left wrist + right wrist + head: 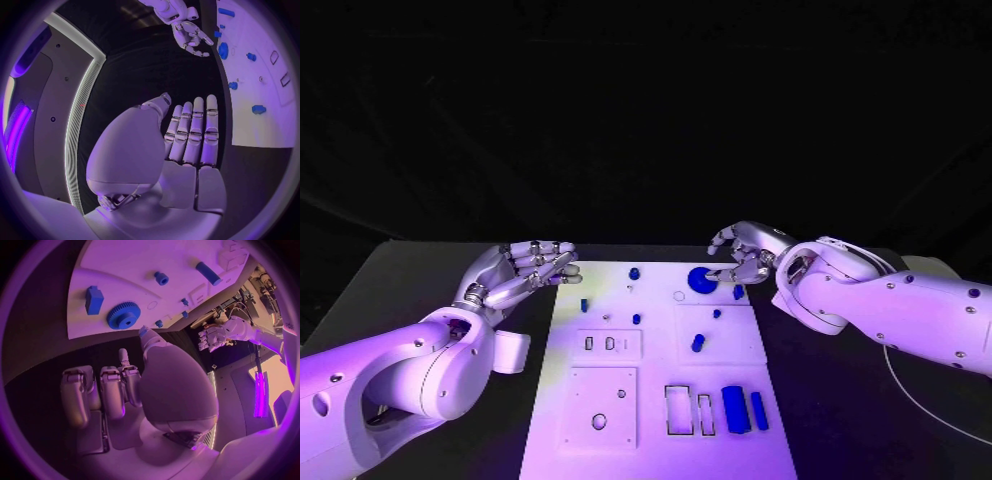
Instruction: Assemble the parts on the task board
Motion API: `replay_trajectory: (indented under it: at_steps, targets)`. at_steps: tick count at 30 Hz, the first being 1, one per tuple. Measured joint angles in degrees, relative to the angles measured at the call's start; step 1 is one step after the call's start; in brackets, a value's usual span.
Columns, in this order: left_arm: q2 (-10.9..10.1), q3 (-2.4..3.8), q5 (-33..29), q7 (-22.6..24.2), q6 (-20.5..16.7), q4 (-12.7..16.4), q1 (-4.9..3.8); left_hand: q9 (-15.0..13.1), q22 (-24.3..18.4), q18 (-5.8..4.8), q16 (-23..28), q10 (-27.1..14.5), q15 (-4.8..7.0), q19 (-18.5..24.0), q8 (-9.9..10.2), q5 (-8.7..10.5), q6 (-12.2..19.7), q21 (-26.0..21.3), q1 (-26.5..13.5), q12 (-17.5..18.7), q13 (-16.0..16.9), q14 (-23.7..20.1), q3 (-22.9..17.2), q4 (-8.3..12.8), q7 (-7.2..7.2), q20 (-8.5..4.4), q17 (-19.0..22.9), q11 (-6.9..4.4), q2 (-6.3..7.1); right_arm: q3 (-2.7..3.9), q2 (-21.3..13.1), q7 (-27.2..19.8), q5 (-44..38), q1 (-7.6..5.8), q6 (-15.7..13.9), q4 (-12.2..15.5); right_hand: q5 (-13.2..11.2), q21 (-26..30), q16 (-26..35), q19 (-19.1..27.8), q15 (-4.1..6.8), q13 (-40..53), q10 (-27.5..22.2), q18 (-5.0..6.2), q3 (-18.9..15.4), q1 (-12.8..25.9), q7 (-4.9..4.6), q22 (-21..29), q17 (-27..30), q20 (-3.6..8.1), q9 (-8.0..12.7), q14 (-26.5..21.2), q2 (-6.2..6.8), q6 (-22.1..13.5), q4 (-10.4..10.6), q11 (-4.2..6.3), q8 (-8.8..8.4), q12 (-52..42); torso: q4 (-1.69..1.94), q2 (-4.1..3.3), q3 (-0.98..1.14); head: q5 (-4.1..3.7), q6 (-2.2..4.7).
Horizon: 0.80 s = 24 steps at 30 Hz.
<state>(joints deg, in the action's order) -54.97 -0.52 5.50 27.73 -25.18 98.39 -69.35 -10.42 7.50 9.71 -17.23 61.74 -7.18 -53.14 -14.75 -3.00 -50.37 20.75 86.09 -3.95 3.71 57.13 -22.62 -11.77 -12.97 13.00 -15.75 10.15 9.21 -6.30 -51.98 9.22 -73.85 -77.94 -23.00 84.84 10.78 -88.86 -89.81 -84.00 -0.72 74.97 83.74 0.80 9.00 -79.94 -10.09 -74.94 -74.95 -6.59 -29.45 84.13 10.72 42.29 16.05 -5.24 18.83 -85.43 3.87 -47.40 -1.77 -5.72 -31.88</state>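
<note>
At the far right corner of the white board, the right hand hovers with fingers loosely curled and apart, holding nothing, just beside the blue gear. Off the board's far left edge, the left hand hovers with fingers straight and side by side, holding nothing. Small blue pegs and blue bars sit on the board.

Black table with the white task board flat at its middle.
</note>
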Motion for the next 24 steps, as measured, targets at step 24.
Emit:
replay_trajectory:
  at_steps: [24]
  targets:
    - [0.0,0.0,0.0,-0.1,0.2,0.0,0.0,0.0,0.0,0.0,0.2,0.0,0.0,0.0,0.0,0.0,0.0,0.0,0.0,0.0,0.0,0.0,-0.2,0.2,0.0,0.0,-0.1,0.0,0.0,-0.27,3.3,2.2,-0.8,1.45,2.9,-3.5,0.0,-0.9,0.0,0.0,-0.2,0.0,0.0,0.0,-0.2,-0.8,-0.17,0.0,0.0,-0.41,0.0,-0.2,-0.76,-0.2,0.2,0.0,0.28,-0.7,0.12,-0.02,-0.01,0.22,-0.7]
